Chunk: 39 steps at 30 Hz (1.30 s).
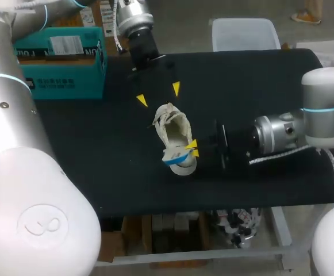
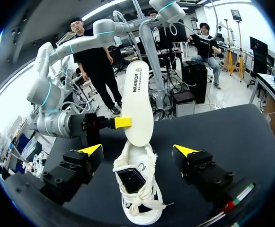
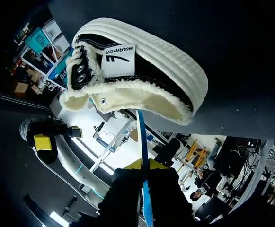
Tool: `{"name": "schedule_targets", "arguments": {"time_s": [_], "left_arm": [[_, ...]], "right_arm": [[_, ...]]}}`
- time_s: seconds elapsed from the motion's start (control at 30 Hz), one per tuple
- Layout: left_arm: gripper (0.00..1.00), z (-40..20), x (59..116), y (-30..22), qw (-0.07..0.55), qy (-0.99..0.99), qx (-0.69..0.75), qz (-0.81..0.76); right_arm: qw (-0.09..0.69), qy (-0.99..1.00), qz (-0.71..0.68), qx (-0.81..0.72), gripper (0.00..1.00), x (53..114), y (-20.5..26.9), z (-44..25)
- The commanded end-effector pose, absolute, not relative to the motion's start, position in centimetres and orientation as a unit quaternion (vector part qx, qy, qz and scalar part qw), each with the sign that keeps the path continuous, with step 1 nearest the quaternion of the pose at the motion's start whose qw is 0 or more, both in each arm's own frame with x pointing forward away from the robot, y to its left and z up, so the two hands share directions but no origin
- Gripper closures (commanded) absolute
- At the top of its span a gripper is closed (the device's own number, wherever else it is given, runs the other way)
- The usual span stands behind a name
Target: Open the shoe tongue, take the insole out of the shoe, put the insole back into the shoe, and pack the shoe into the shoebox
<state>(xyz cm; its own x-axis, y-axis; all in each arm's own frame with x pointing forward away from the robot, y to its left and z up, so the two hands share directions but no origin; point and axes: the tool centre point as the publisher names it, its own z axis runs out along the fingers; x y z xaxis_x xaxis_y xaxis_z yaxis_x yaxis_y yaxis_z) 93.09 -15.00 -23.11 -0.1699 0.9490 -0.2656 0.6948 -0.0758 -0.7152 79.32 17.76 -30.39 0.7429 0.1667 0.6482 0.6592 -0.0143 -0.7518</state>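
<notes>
- The shoe (image 1: 172, 133) lies in the middle of the counter (image 1: 258, 80), with bare counter on both its long sides.
- The insole (image 2: 139, 101) stands upright over the heel, pinched in the right end effector (image 1: 192, 148); both block the heel end.
- The left end effector (image 1: 158, 94) hangs by the toe, its fingers wide apart.
- The shoebox (image 1: 60, 60) occupies the left corner, well apart from the shoe.

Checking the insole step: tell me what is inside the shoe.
The insole has only its lower end in the shoe; the rest stands out, gripped by the right claw. Beside it pale lining shows; the toe interior is covered.
</notes>
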Motion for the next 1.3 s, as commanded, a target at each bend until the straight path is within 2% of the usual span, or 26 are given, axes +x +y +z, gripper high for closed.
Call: {"name": "schedule_targets", "arguments": {"time_s": [0.03, 1.3], "left_arm": [[0.00, -22.92, 93.29, -15.46, 0.183, -0.656, -0.634, 0.367], [0.00, -22.92, 93.29, -15.46, 0.183, -0.656, -0.634, 0.367]], "right_arm": [[0.637, -0.293, -0.210, -0.682, 1.00, 79.11, 17.73, -30.29], [0.641, -0.290, -0.215, -0.677, 1.00, 79.22, 17.71, -30.20]]}}
